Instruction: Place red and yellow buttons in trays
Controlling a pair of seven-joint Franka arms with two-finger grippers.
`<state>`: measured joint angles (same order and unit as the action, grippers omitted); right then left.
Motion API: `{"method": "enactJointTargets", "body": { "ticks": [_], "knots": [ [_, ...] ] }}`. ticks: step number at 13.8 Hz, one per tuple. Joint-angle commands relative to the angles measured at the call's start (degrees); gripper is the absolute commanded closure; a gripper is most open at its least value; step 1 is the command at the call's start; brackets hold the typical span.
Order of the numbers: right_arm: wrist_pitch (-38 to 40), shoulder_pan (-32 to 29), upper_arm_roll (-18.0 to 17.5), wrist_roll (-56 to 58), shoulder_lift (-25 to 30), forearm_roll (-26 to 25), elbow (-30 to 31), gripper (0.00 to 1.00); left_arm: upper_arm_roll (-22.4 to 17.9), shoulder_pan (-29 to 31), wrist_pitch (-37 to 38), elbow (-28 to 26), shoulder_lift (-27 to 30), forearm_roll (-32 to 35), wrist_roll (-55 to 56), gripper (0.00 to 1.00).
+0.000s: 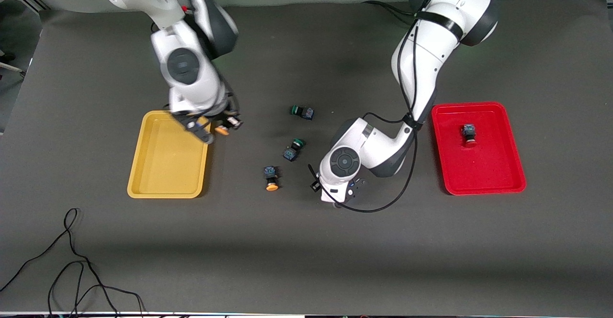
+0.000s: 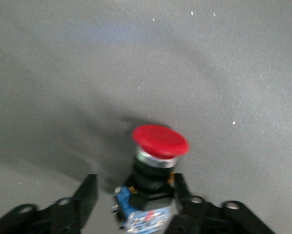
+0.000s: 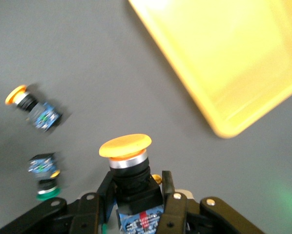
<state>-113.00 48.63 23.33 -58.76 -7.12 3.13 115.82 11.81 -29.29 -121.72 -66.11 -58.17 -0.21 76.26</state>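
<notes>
Under the left arm's wrist, the left claw sits low at the table with its jaws spread. A red button stands between its fingers, cap up, its body against one finger and clear of the other. Near this claw, toward the right arm's end, a yellow button lies loose, with two green buttons farther up. The right claw is clenched on a second yellow button, over the table just beside the yellow tray. Another red button lies in the red tray.
</notes>
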Motion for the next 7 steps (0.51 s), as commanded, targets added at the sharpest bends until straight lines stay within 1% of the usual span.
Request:
{"method": "enactJointTargets", "body": {
  "ticks": [1, 2, 4, 5, 6, 7],
  "knots": [
    [2.9, 0.2, 9.8, 21.2, 1.8, 1.4, 0.7, 0.91, -1.0, -0.9, 0.8, 1.9, -0.4, 0.9, -0.2, 1.00],
    [3.0, 0.2, 13.8, 29.4, 2.5, 1.4, 1.9, 0.91, -1.0, -0.6, 2.5, 2.1, 0.5, 0.8, -0.2, 1.00],
    [1.7, 0.2, 20.6, 42.3, 2.8, 1.4, 4.6, 0.91, -1.0, 0.9, 10.5, 3.0, 3.2, 1.2, -1.4, 1.00],
    [-0.9, 0.2, 23.7, 48.3, 2.8, 1.4, 6.9, 0.91, -1.0, 1.9, 14.7, 2.9, 5.2, 1.3, -4.3, 1.00],
    [-5.2, 0.2, 26.1, 53.6, 2.7, 1.4, 10.8, 0.91, -1.1, 3.0, 19.6, 2.4, 8.0, 1.6, -8.4, 1.00],
    [-11.0, 0.2, 27.5, 56.2, 2.5, 1.5, 14.8, 0.91, -1.2, 4.8, 25.6, 1.1, 10.7, 2.1, -12.8, 1.00]
  ]
}}
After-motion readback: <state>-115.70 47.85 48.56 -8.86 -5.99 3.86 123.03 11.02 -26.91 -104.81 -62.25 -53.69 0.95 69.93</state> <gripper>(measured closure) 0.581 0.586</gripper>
